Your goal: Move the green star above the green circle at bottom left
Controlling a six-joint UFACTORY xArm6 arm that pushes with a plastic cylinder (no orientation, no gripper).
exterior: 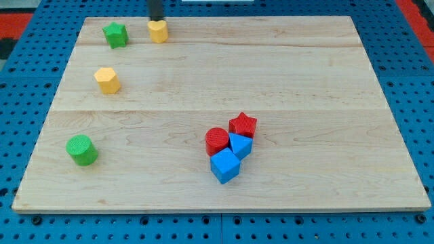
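Note:
The green star lies at the top left of the wooden board. The green circle lies at the bottom left, far below the star. My tip is at the view's top, touching the top of a yellow block of unclear shape, just right of the green star. A small gap separates the star from that yellow block.
A yellow hexagon lies between the star and the circle, slightly right of the line between them. A cluster sits at the lower middle: red circle, red star, a blue block, a blue cube.

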